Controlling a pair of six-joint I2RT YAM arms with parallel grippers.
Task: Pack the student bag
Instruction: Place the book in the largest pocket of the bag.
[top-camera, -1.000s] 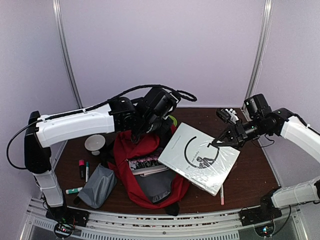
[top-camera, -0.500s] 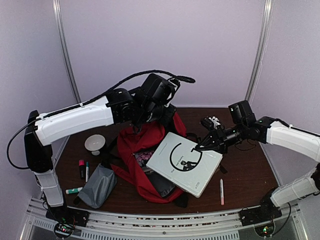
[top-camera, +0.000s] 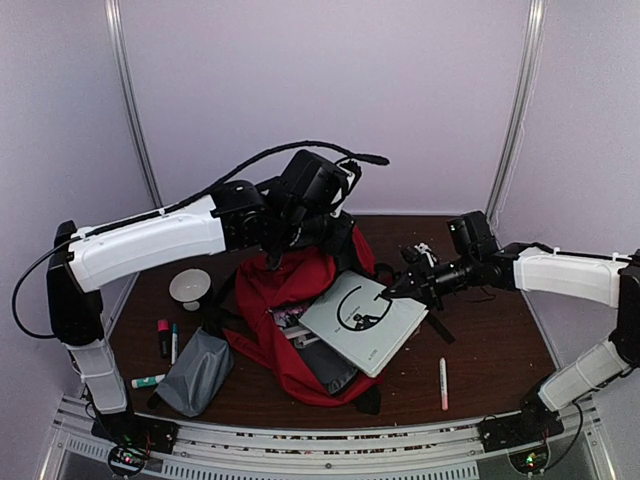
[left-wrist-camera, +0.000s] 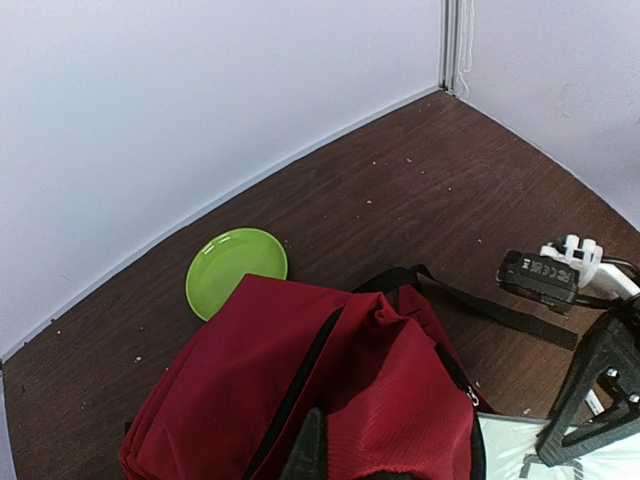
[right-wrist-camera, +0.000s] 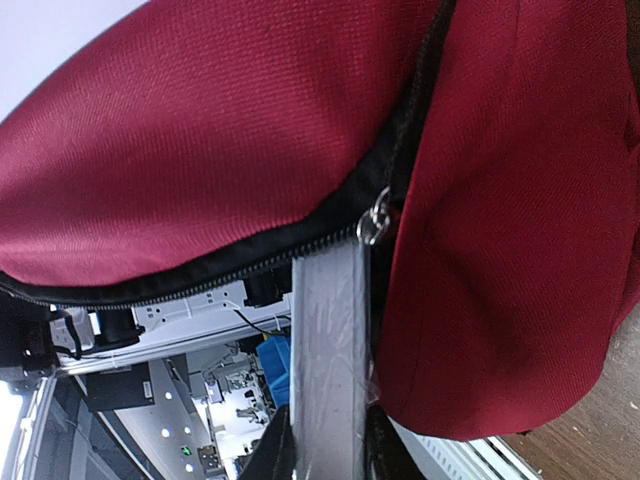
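- Nearest the arms' bases, a slim pink-and-white pen (top-camera: 443, 383) lies on the dark brown wooden table (top-camera: 490, 345). On the left side a small grey fabric pouch (top-camera: 197, 370) sits near a pink highlighter (top-camera: 163, 337). I judge that these are not yet packed.
- In the middle of the table stands the large red fabric student bag (top-camera: 290, 290), its mouth open on the right arm's side and a patterned cover (top-camera: 292, 326) showing inside.
- The flat white book with a black ring on its cover (top-camera: 365, 320) lies across that mouth, one corner in and the rest outside.
- The right gripper (top-camera: 397, 291) is clamped on the book's far edge. Its wrist view shows the fingers (right-wrist-camera: 276, 448) pinching the pale edge just below the black zipper track and its metal pull (right-wrist-camera: 375, 228).
- The left gripper (top-camera: 292, 248) is closed tight on the top of the bag, holding the fabric up so the opening gapes.
- The step in hand is probably sliding the book in. To do it well, hold the book flat, aim it under the zipper lip rather than against it, and push along its length. Release only once most of it is inside. The left arm should hold the top high so the mouth does not sag.
- Farthest back, a round lime-green plastic plate (left-wrist-camera: 236, 268) lies on the table behind the bag, near the wall.
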